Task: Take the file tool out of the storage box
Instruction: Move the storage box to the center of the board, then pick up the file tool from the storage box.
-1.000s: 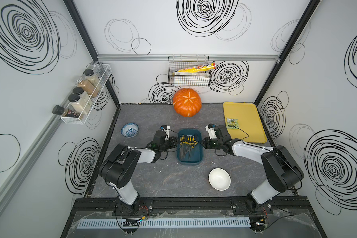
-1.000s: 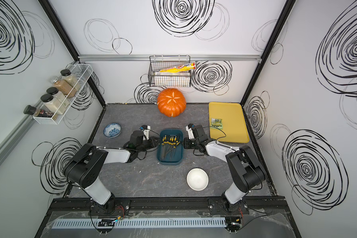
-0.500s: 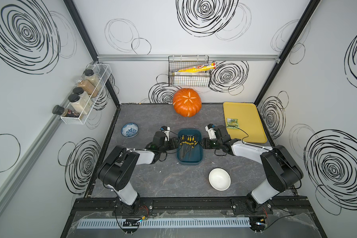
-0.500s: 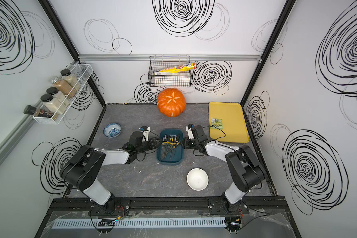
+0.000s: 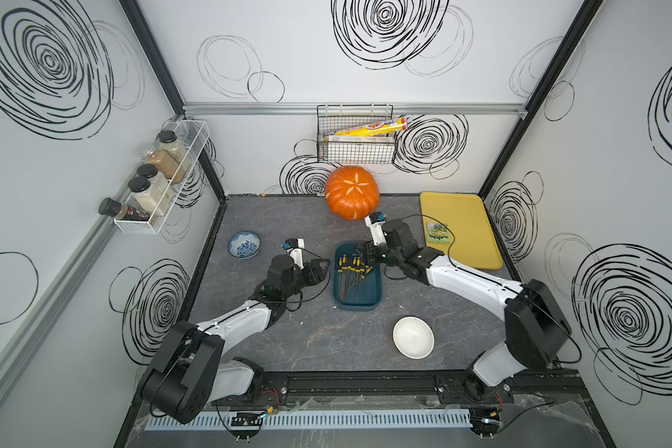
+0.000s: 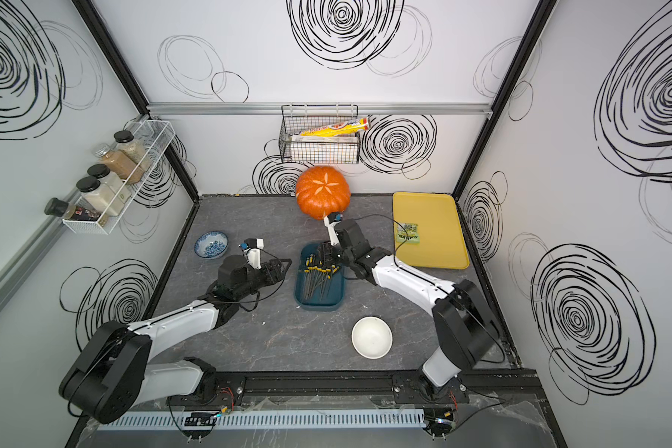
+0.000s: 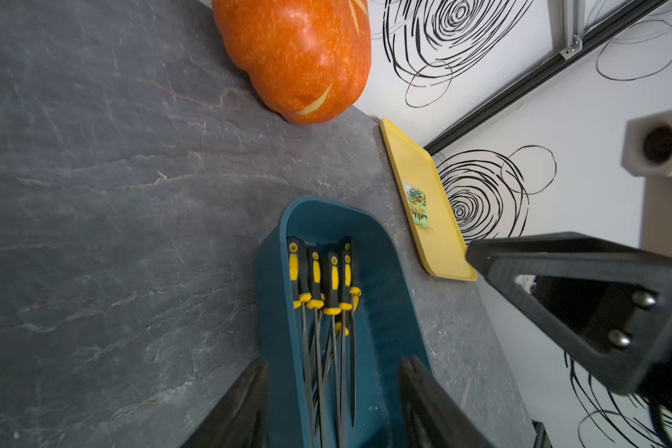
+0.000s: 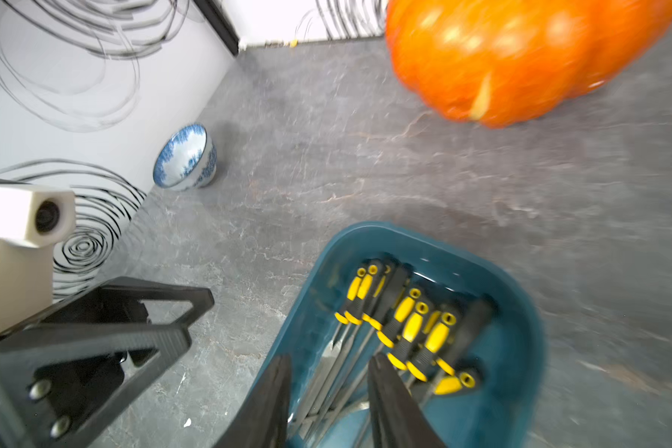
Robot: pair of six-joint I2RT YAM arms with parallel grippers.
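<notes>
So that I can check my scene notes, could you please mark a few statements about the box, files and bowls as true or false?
1. The files lie inside the storage box. True.
2. The pumpkin sits on the yellow tray. False: it stands apart from the tray.
3. The white bowl holds a file. False: it is empty.
4. The right gripper hangs over the storage box. True.
5. The left gripper holds a file. False: its fingers are open and empty, beside the box.

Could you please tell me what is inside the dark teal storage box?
The storage box holds a bundle of file tools with black-and-yellow handles, shafts overlapping. The right gripper hangs over one end, covering some, so their count is unclear.
</notes>
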